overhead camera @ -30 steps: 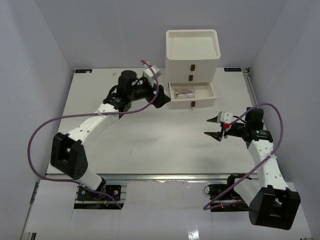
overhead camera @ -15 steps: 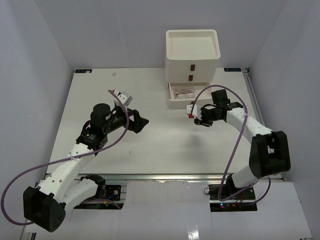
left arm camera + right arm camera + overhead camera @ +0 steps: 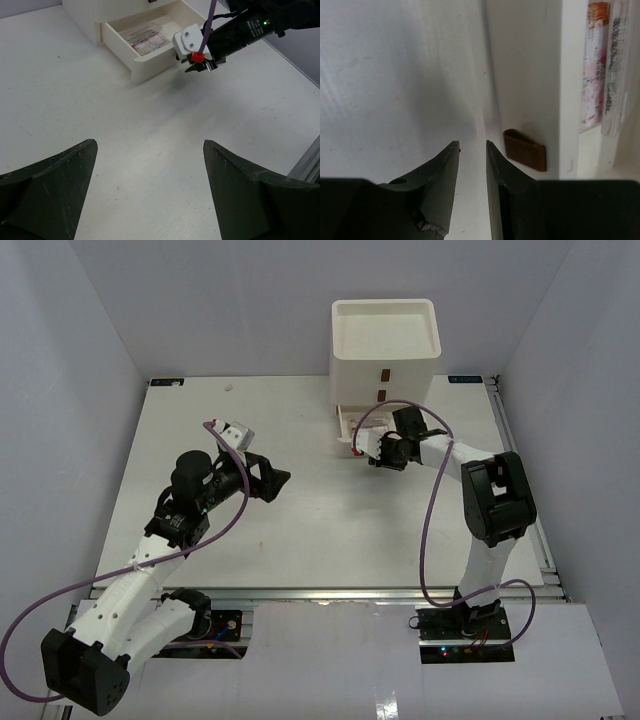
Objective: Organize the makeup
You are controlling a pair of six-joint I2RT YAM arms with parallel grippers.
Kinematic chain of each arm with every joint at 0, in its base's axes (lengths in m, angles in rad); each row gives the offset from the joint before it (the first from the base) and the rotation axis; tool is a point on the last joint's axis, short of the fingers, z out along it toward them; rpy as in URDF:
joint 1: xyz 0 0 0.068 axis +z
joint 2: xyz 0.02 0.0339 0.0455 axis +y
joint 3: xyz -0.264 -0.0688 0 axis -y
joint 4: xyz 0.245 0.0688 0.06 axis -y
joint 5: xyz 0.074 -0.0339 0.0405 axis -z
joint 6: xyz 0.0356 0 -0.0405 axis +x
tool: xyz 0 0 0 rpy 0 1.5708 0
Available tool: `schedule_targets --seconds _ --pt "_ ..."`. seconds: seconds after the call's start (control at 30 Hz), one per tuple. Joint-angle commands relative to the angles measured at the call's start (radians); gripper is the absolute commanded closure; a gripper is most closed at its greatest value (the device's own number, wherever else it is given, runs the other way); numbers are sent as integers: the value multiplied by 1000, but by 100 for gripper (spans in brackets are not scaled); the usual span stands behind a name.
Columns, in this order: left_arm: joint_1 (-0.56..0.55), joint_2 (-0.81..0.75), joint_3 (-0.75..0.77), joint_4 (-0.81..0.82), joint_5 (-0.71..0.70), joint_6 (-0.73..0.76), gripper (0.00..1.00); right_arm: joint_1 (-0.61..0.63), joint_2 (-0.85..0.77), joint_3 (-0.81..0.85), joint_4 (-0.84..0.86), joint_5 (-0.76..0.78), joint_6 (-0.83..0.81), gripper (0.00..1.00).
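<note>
Two flat clear pink-red makeup packets [image 3: 147, 39] [image 3: 600, 65] lie in the pulled-out bottom drawer [image 3: 150, 62] of the white drawer box [image 3: 385, 340]. My right gripper [image 3: 372, 458] [image 3: 472, 145] points down at the table just in front of that drawer. Its jaws stand a narrow gap apart with nothing between them, and the drawer's brown handle [image 3: 525, 150] lies just to their right. My left gripper [image 3: 275, 480] [image 3: 150, 190] hovers wide open and empty over the table's left middle, facing the drawer. No other makeup shows.
The box's flat top tray [image 3: 385, 325] stands at the back centre. Its two upper drawers with brown handles [image 3: 384, 375] are pushed in. The right arm's purple cable [image 3: 430, 530] loops above the table's right half. White walls close in the table.
The right arm swung from the table's right side to the open drawer's front and its jaws narrowed. The left arm pulled back from the drawer toward the left middle.
</note>
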Motion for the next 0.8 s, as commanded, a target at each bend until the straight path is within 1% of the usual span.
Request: schedule_targets --seconds 0.0,0.27,0.43,0.5,0.53,0.6,0.63,0.67,0.73,0.77 --pt "7 -18 -12 8 -17 -2 2 28 81 87 132 84 20 63" --pt "8 -21 -16 9 -32 -2 2 57 163 183 332 176 91 43" --pt "10 -16 -18 12 -30 -4 2 62 212 208 423 244 113 29" --pt "10 -16 -18 14 -30 -4 2 63 237 204 498 320 129 18" --pt "10 -15 -19 14 -30 -4 2 62 247 200 533 345 133 11" --pt "10 -13 -19 15 -30 -4 2 62 255 193 559 358 129 4" --pt "10 -12 -19 15 -29 -4 2 62 257 189 568 360 126 2" --pt "10 -11 -20 16 -27 -5 2 61 250 176 573 351 126 3" --pt "10 -8 -22 18 -23 -5 2 61 234 138 601 340 133 9" --pt "10 -6 -22 19 -20 -7 2 61 228 123 605 337 131 10"
